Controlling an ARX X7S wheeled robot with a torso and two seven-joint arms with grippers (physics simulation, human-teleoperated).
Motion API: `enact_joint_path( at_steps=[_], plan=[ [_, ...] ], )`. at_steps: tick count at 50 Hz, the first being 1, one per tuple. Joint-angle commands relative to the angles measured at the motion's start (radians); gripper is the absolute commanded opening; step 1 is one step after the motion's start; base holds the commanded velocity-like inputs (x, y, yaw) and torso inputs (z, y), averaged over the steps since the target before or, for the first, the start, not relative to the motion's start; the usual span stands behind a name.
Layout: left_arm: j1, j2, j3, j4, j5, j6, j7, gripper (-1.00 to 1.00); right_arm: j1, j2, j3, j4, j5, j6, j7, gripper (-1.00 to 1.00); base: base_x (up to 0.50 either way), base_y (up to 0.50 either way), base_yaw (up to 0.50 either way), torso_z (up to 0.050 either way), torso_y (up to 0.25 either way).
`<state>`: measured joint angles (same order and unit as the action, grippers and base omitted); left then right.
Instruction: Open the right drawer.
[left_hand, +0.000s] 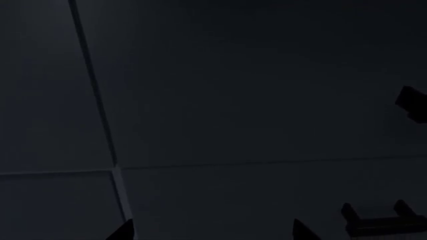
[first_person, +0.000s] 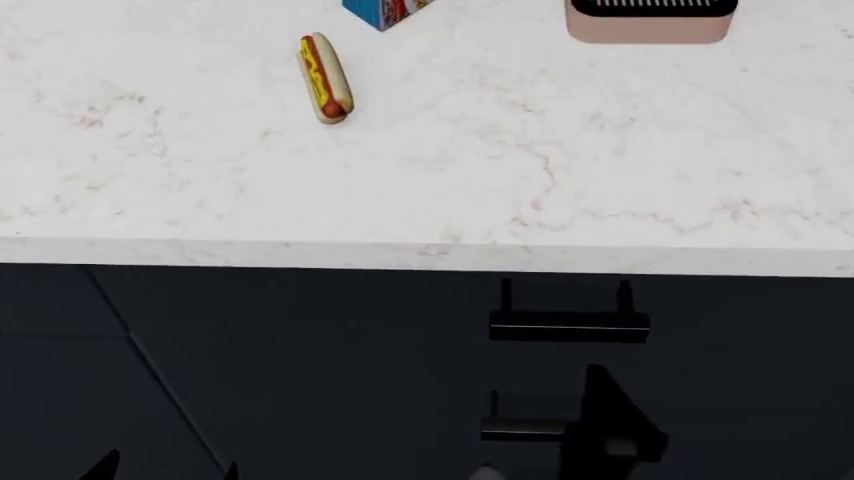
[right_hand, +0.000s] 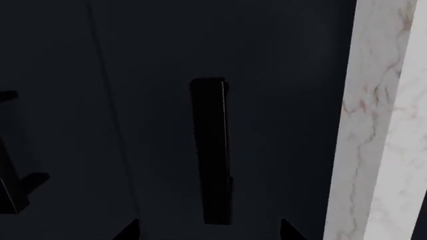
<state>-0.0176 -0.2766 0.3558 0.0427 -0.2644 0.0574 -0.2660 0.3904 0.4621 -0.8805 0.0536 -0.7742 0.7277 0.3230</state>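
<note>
Head view: the white marble worktop (first_person: 441, 170) fills the upper part, and dark navy cabinet fronts fill the lower part.
Right drawer: the right drawer (first_person: 400, 300) is the wide, shallow navy front directly under the worktop edge; it sits flush with the fronts beside it, so it is closed.
Drawer handle: a short black bar handle (first_person: 569, 325) on two posts is on the right part of this front; in the right wrist view the same bar (right_hand: 212, 150) runs parallel to the marble edge (right_hand: 373, 150).
Lower front: below the drawer there is another navy front with a similar handle (first_person: 523, 428), partly covered by the right arm.
Right tool: the right tool (right_hand: 210, 231) is in front of the drawer, with two dark fingertips (right_hand: 128, 231) at the frame edge; they stand apart, one on each side of the bar's line, and do not touch the handle.
Right arm: in the head view a dark part of it (first_person: 607, 430) rises below the drawer handle.
Left tool: the left tool (left_hand: 212, 231) faces the navy fronts near a seam where panels meet; its two tips (left_hand: 123, 231) are apart and hold nothing. In the head view the tips show at the bottom left.
On the worktop: a hot dog (first_person: 326, 78) lies alone, a blue box (first_person: 387, 10) and a pink appliance (first_person: 650, 20) are cut by the upper edge.
</note>
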Motion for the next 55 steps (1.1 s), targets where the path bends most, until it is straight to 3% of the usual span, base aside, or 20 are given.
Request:
enact_joint_path(
  at_steps=[1,28,55],
  plan=[
    [-0.001,-0.003,0.003,0.001,-0.004,0.0,-0.003,1.0,0.016,0.002,-0.034,0.011,-0.054,0.04,-0.024,1.0,0.0,0.0,0.0,0.0,0.0],
    [-0.008,-0.006,0.017,-0.019,-0.007,0.008,-0.002,1.0,0.094,-0.027,-0.056,0.149,-0.065,0.011,-0.015,1.0,0.0,0.0,0.0,0.0,0.0],
    [-0.005,-0.013,0.026,-0.01,-0.012,0.007,-0.01,1.0,0.242,-0.14,-0.081,0.457,-0.032,-0.078,0.03,1.0,0.0,0.0,0.0,0.0,0.0]
  ],
)
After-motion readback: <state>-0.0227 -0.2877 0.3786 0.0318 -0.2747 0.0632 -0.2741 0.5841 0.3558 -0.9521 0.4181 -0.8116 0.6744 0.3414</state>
